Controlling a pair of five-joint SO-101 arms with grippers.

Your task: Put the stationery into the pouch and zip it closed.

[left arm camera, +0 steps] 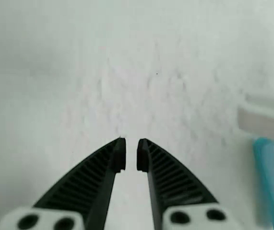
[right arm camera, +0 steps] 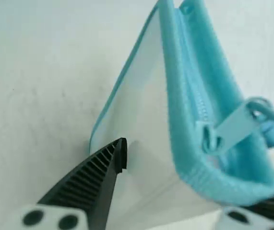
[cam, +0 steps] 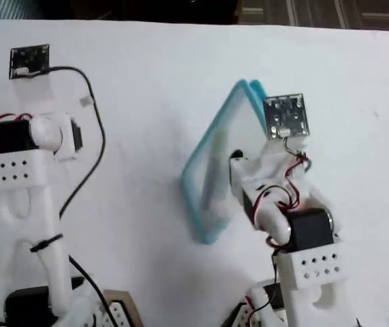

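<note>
Dial read off the high view: 6 = arm-base side, 12 = far edge.

Nr 6–7: corner of a brown block (cam: 122,303) btwn the two bases.

L arm (cam: 13,197) stands at 8–9 o'clock over the white table (cam: 146,102). L claw (left arm camera: 131,154): tips almost touching, only a thin slit, nothing held. Bare tabletop below it. Pouch is well apart from it, off toward 3 o'clock.

R arm (cam: 296,231) at 4–5 o'clock, wrist by the pouch's far end. R claw (right arm camera: 194,182) is clamped on the pouch (cam: 225,136). One black finger (right arm camera: 109,163) presses the clear side; the other jaw sits under the blue zip band.

Pouch: clear walls, blue trim, just past centre toward 3. It stands up on a long edge, tilted, with its long axis running approx 7→1 o'clock. Can't tell if the low edge touches the table. A greenish streak (cam: 213,174) shows thru the clear side; can't tell what it is.

Zip slider (right arm camera: 208,139) sits close to the gripped end, flat tab (right arm camera: 235,122) sticking out, cord loop (right arm camera: 266,112) beside it. Can't tell if the mouth is open past the slider.

Far, 10–11 o'clock: small dark board (cam: 29,60) mounted on the L wrist, black cable (cam: 92,109) running from it back toward 7.
</note>
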